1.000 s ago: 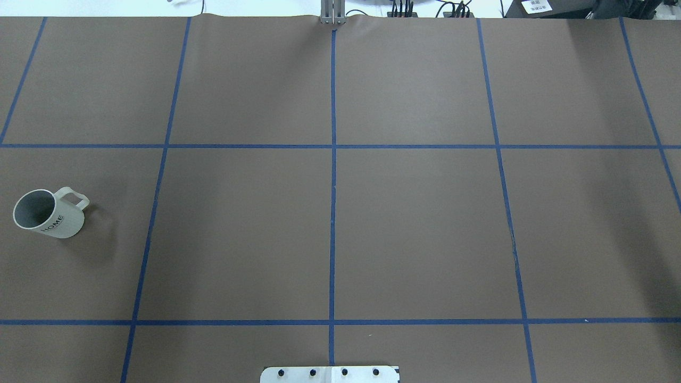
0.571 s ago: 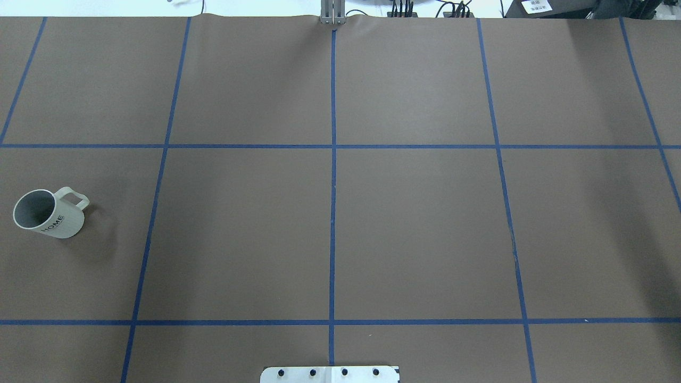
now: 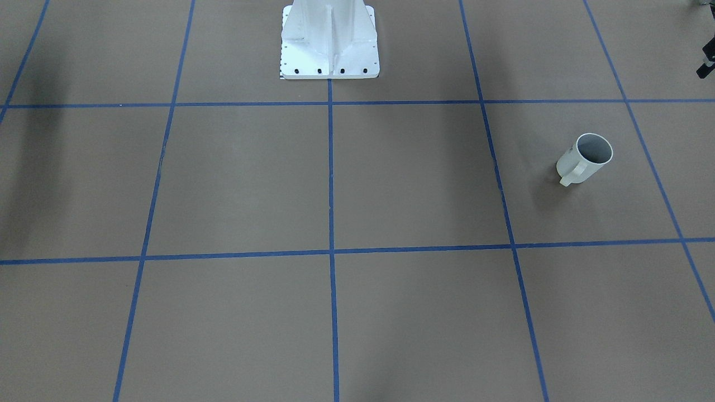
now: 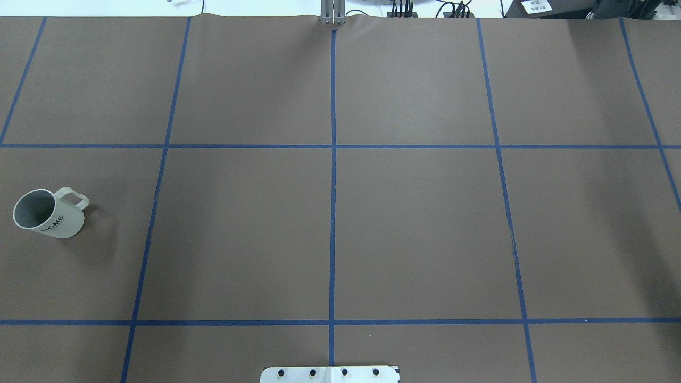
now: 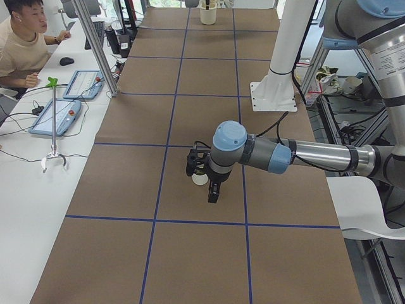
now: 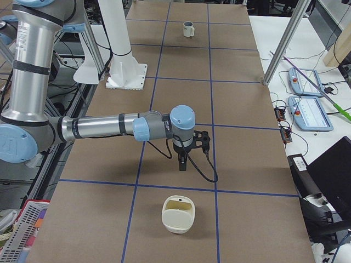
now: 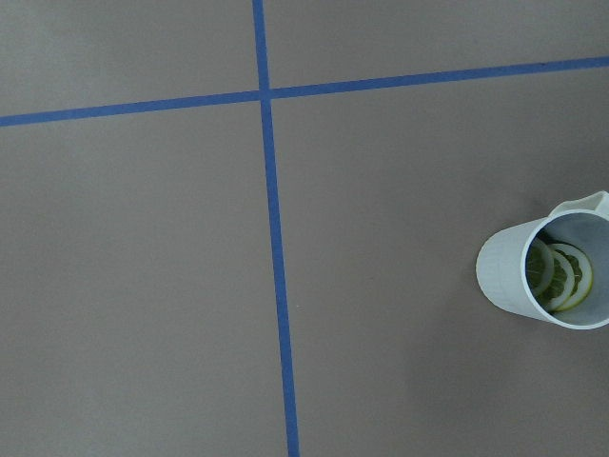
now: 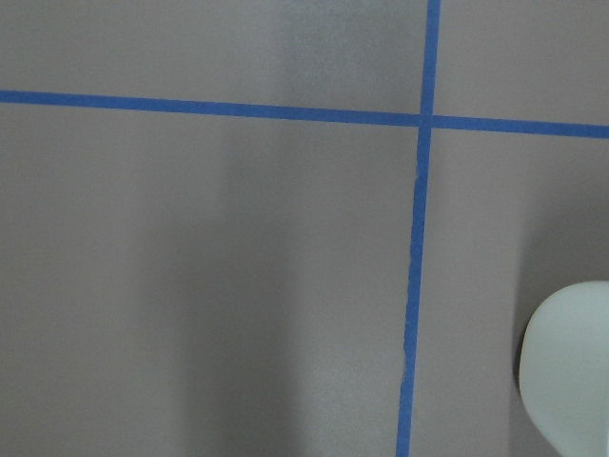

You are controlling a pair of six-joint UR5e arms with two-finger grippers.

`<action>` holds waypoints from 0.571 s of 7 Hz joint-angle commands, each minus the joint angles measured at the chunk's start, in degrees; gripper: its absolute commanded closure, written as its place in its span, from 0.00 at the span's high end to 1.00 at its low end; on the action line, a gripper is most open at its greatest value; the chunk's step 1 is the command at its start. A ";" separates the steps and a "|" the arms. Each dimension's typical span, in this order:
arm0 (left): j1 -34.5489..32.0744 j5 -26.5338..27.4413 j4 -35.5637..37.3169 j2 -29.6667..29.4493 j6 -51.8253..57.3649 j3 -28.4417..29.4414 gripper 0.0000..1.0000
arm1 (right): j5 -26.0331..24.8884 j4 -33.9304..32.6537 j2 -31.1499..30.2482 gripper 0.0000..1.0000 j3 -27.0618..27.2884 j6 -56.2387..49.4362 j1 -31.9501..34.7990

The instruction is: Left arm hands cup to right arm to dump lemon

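Observation:
The white cup [image 4: 48, 213] stands upright near the table's left end, handle toward the far side; it also shows in the front view [image 3: 584, 159] and small and far in the right-side view [image 6: 188, 28]. The left wrist view catches the cup [image 7: 547, 276] at its right edge with yellow-green lemon [image 7: 561, 278] slices inside. In the left-side view my left gripper [image 5: 204, 180] hangs fingers-down in front of the cup [image 5: 200, 178], part hiding it. My right gripper [image 6: 185, 154] points down over bare table. Both grippers are open and empty.
A cream container [image 6: 178, 215] lies at the table's right end, near my right gripper; its pale edge [image 8: 571, 371] shows in the right wrist view. The white robot base [image 3: 329, 39] stands at mid-table. A person [image 5: 22, 38] sits at a side desk with control pendants [image 5: 54, 116].

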 commanded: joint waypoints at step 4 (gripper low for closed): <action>3.95 -0.39 -0.18 -0.22 -1.15 0.38 1.00 | 0.03 3.69 -0.17 1.00 -0.33 0.24 -0.04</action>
